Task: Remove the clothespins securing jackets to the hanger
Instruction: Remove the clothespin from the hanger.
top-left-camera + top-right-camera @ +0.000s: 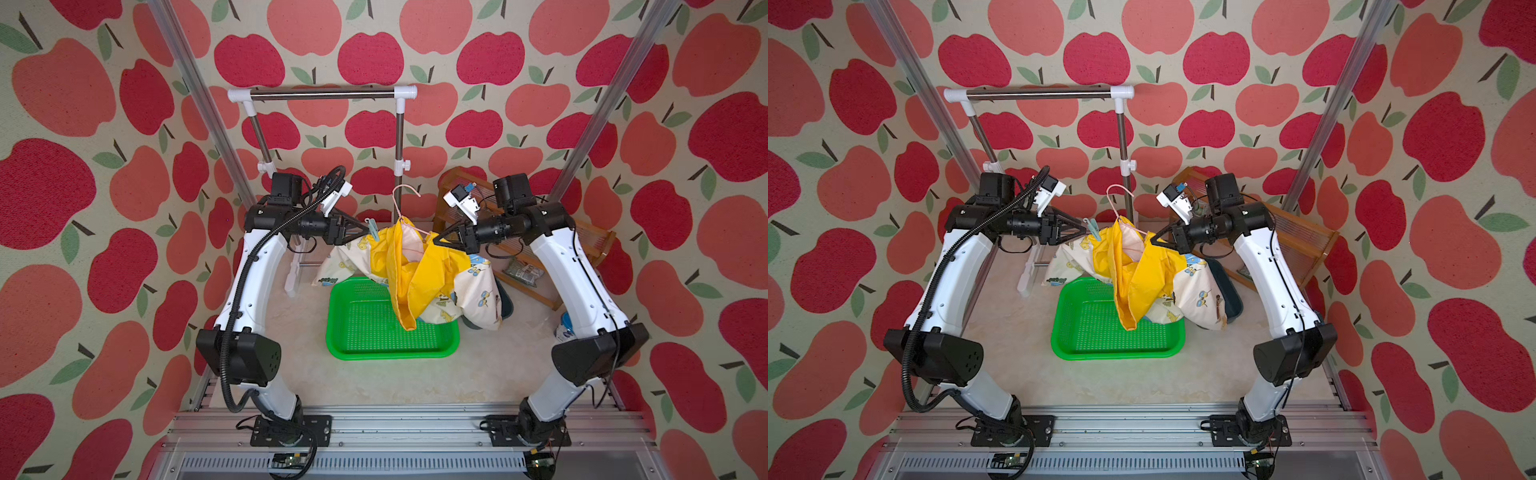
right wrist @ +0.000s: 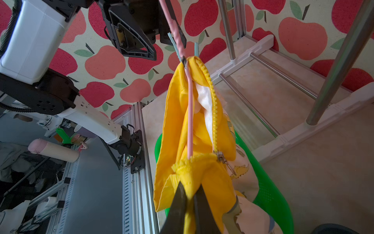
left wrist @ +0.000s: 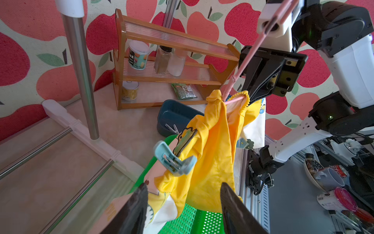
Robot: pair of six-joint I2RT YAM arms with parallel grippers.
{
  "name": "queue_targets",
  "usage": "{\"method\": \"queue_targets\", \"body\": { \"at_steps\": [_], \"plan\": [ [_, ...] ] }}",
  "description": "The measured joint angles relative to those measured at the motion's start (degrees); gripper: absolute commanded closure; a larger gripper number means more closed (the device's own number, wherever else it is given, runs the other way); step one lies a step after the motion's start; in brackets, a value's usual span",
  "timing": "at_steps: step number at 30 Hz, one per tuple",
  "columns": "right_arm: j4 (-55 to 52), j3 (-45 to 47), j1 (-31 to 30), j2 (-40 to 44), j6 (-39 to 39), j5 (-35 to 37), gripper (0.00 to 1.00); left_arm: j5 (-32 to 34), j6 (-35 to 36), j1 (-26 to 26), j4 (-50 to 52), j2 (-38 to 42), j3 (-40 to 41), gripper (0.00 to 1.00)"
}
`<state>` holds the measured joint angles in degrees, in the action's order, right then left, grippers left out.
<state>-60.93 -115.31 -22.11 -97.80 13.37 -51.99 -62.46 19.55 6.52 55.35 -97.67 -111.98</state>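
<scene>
A pale blue clothespin is clipped on the yellow jacket at the left end of the pink hanger. My left gripper stands open just short of that clothespin, with yellow cloth between its fingers but nothing pinched. My right gripper is shut on the yellow jacket at the other end of the hanger and holds it up. The cream printed jacket hangs underneath. A whitish clothespin lies in the dark blue bin.
A green basket sits on the table under the garments. The steel rail with white joints stands behind, and its foot bars run along the left. A wooden shelf with jars stands at the back right, behind the right arm.
</scene>
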Motion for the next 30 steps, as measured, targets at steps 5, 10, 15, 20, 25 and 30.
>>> {"method": "queue_targets", "body": {
  "at_steps": [5, 10, 15, 20, 25, 30],
  "plan": [
    [0.02, 0.0, 0.0, -0.39, -1.57, -1.62, 1.0, 0.04, 0.96, 0.61, 0.11, -3.15, -0.81, 0.41],
    [1.14, 0.0, 0.0, -0.9, -2.89, -2.19, 1.0, -0.42, 1.07, 1.07, 0.17, -6.47, -4.13, 0.44],
    [2.16, 0.0, 0.0, -1.36, -3.67, -2.64, 1.0, -2.32, 1.66, 1.81, 0.31, -7.85, -5.99, 0.62],
    [2.86, 0.0, 0.02, -1.7, -4.09, -3.15, 1.0, -3.74, 2.49, 2.36, 1.49, -9.31, -8.33, 0.98],
    [3.02, 0.0, 0.31, -1.7, -4.11, -3.3, 1.0, -4.07, 3.61, 2.36, 3.82, -10.4, -10.19, 1.0],
    [3.02, 0.0, 0.39, -1.7, -4.11, -3.61, 1.0, -2.71, 2.86, 2.54, 4.22, -10.38, -10.67, 1.0]
  ]
}}
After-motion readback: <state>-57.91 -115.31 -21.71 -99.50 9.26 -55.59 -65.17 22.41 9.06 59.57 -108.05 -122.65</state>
